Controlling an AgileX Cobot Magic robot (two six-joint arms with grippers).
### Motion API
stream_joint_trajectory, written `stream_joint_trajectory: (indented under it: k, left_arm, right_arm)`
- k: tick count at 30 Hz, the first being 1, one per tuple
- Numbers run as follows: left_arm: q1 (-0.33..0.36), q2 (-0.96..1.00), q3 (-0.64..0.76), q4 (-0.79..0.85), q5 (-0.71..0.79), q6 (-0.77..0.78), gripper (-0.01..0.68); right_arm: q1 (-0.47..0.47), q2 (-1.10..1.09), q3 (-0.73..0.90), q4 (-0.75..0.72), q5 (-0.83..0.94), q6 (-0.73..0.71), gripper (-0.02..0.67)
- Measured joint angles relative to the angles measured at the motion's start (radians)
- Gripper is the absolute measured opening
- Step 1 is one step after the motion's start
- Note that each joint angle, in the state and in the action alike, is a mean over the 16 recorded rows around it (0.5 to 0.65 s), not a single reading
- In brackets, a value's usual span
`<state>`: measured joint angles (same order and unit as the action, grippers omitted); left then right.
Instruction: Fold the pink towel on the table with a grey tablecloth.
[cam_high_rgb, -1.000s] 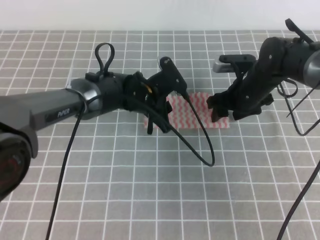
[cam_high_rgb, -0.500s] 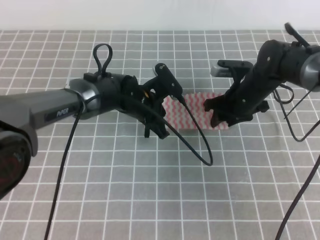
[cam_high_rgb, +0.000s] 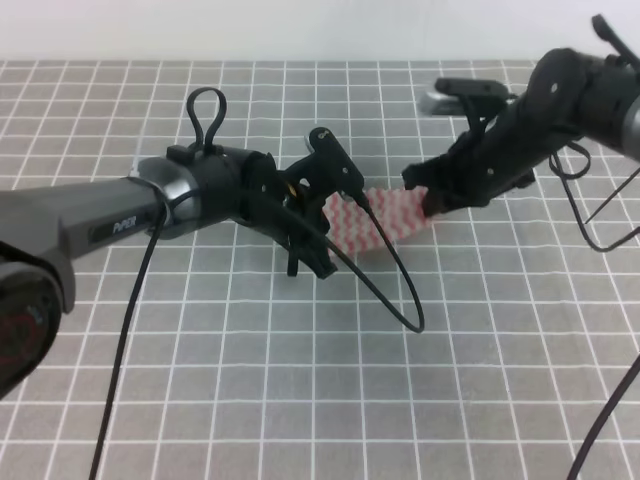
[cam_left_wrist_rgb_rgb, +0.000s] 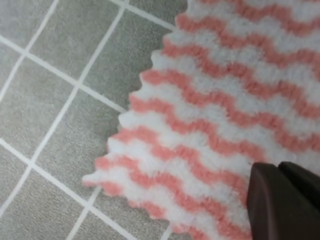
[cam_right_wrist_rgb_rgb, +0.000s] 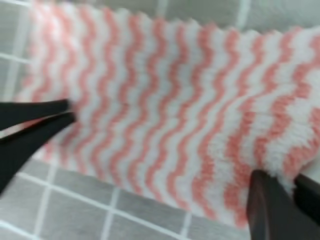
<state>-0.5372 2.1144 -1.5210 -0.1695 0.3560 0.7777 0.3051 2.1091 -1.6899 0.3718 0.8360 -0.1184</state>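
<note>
Right pincer pinches the pink towel's raised edge.

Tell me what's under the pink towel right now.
Under the pink towel lies the grey tablecloth with its white grid. The right gripper lifts the towel's right side; the cloth directly beneath the towel is covered.

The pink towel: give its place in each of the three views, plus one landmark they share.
Exterior high: the pink towel lies at centre, between the left gripper and the right gripper, its right edge lifted.
Left wrist: it fills the right and centre, its pinked edge facing left.
Right wrist: it spans most of the frame.
Shared landmark: the white grid lines of the grey tablecloth.
</note>
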Motion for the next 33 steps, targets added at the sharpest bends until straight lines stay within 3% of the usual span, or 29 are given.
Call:
stream_joint_trajectory:
  k: [20,33]
  left_arm:
    - [0.042,-0.308,0.001,-0.017,-0.007,-0.119,-0.001]
    - [0.057,-0.407,0.001,-0.042,0.069,-0.172,-0.002]
  right_arm:
    - [0.009,-0.019,-0.031,0.22,0.019,-0.237,-0.009]
    - [0.095,0.039,-0.09,0.268,0.01,-0.28,-0.009]
